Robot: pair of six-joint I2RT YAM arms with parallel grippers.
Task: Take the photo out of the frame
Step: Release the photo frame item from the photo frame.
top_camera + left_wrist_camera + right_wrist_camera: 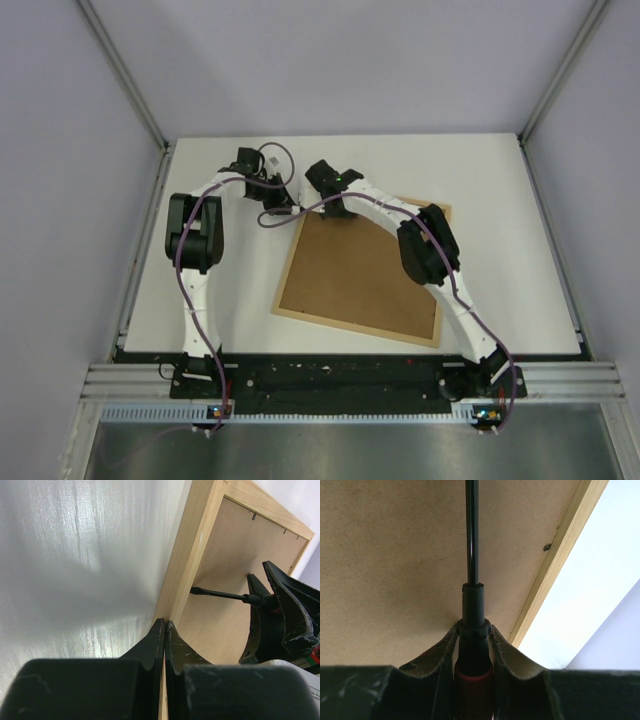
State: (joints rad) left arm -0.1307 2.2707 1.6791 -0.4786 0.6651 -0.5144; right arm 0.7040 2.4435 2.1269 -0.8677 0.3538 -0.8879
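The frame (288,265) lies face down on the table, its light-wood rim (192,545) around a brown backing board (365,275). The photo is hidden under that board. My right gripper (472,630) is shut on a screwdriver's black-and-red handle. The screwdriver's thin black shaft (472,540) runs low over the backing board (385,555), and its tip (194,590) reaches the inner edge of the rim. My left gripper (164,622) is shut with nothing in it, its tips right at the frame's outer edge near the far left corner.
Small metal tabs (547,546) sit along the rim's inner edge over the board. The white table (480,180) surrounds the frame. Grey walls enclose the table at the back and sides. Both wrists crowd together at the frame's far corner (310,200).
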